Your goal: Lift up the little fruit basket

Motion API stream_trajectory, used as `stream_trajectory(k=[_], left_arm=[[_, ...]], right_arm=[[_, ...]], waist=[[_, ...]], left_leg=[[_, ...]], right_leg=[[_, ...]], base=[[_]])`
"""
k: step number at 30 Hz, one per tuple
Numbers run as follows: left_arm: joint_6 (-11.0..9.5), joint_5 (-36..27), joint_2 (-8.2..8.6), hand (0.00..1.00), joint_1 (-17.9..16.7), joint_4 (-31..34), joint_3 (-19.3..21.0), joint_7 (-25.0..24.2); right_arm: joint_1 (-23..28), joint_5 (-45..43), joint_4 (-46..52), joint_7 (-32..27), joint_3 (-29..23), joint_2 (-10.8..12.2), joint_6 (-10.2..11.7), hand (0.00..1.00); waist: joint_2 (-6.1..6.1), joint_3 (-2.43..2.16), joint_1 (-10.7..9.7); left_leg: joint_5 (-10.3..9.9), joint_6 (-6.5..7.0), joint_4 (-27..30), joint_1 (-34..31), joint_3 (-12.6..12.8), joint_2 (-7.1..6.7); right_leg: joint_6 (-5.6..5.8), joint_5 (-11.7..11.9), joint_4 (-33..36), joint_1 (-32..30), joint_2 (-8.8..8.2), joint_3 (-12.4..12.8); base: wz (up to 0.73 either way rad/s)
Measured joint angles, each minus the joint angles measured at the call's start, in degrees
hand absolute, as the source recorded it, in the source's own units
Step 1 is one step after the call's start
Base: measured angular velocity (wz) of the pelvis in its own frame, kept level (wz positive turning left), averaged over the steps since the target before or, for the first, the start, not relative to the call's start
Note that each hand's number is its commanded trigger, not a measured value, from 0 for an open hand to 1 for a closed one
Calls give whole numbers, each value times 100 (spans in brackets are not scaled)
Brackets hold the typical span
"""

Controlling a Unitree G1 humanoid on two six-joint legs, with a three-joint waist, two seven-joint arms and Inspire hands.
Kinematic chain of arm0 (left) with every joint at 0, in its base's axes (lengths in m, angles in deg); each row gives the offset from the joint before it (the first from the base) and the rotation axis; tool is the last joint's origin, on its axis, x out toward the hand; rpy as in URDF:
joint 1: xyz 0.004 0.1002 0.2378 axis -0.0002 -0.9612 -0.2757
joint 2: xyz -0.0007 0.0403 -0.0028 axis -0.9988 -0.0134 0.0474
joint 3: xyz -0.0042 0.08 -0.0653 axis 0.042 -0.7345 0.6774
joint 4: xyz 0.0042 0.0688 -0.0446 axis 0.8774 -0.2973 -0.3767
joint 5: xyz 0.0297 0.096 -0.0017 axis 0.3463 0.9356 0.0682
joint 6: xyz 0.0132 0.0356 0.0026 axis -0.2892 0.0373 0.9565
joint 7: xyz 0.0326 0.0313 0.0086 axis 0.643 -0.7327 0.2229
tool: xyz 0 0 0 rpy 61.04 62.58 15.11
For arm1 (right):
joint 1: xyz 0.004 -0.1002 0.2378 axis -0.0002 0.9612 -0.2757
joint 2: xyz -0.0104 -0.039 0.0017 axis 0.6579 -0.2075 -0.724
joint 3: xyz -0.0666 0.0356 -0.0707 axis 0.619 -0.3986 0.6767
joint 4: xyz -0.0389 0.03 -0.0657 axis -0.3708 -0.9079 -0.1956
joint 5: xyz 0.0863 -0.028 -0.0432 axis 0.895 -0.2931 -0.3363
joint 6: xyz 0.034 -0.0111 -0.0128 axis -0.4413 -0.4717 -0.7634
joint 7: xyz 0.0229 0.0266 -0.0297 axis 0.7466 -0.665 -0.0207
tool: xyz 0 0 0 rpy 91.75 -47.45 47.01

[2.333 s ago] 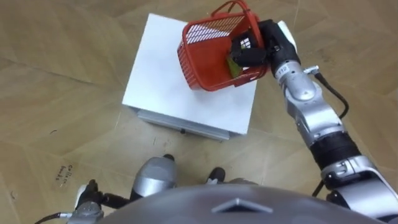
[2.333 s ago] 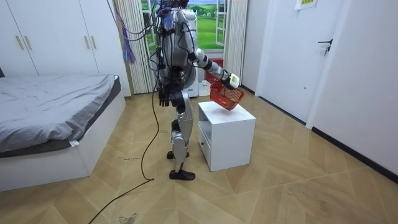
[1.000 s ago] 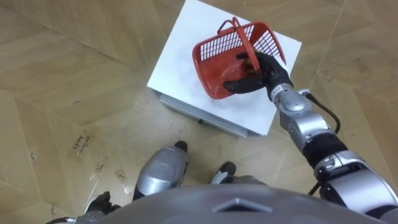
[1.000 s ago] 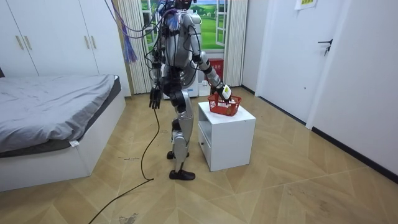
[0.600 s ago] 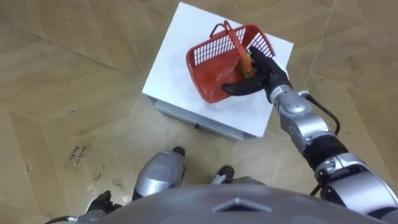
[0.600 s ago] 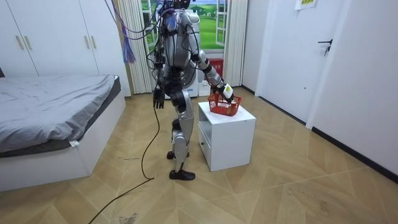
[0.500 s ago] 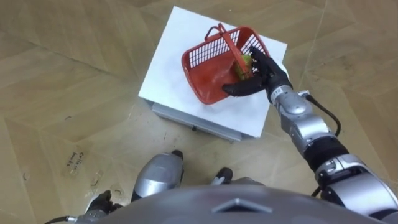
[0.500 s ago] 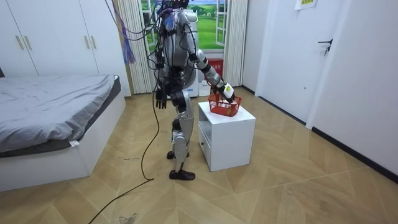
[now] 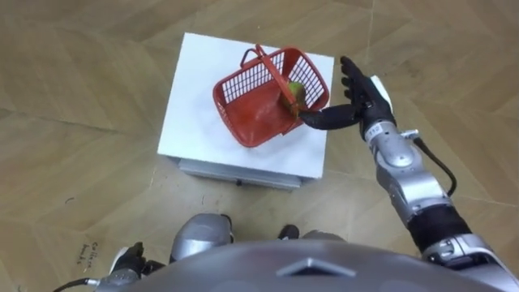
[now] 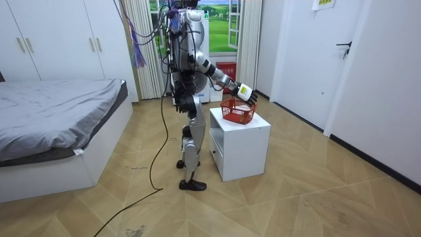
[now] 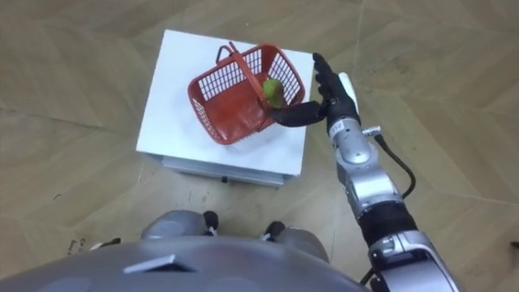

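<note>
- Spreading wide: right hand (image 9: 362, 104) fingers (image 9: 350, 75) are straight, holding nothing. Thumb points twd the basket (image 9: 240, 83) rim; touching or just short, can't tell.
- Basket sits on the white counter (image 9: 190, 101), nr its right edge, w/ a green fruit (image 9: 295, 92) inside by the hand-side wall.
- Handle (image 9: 270, 69) stands up across the middle. Better target than the rim: fingers over the bar, curl under, lift straight so the fruit won't roll.
- Left hand (image 10: 177, 101) hangs by the hip, idle.
</note>
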Motion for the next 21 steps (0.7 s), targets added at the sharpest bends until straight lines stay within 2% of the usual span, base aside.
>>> stream_trajectory(k=[1,7,11,13,14,16,21], left_arm=[[2,0,2,0,-8,3,11,0],[0,-3,18,0,-72,27,50,1],[26,12,24,0,-63,181,67,-20],[33,187,31,0,-65,238,189,-23],[29,224,34,0,-65,246,217,-9],[21,244,36,0,-48,246,272,73],[41,434,38,0,-69,190,270,189]], right_arm=[[69,-22,14,6,-78,-1,29,0],[376,-319,63,59,-252,-1,34,0],[617,-456,272,51,-460,-34,86,0],[857,-729,262,56,-576,-26,84,0],[893,-802,224,54,-601,-26,101,0],[940,-1114,-275,44,-680,-23,126,0],[1053,-1285,-1516,-119,-880,-24,112,0]], waist=[[10,-21,-33],[53,-50,-213],[92,-55,-371],[149,-81,-453],[169,-80,-470],[220,-73,-538],[232,-83,-632]], left_leg=[[-1,2,-38,73,64,8],[-24,21,-227,491,416,72],[-36,5,-253,586,464,92],[-41,1,-326,724,465,97],[-48,-2,-340,751,465,98],[-75,-1,-339,829,490,106],[-94,-3,-340,898,529,115]], right_leg=[[4,-3,0,31,0,40],[14,-9,-11,204,58,344],[7,-4,-36,271,88,399],[7,-4,-79,394,105,424],[7,-4,-81,419,110,437],[9,-6,-88,494,124,469],[12,-7,-172,583,140,499]], base=[[-19],[-28],[-11],[0],[-10],[-7],[-4]])
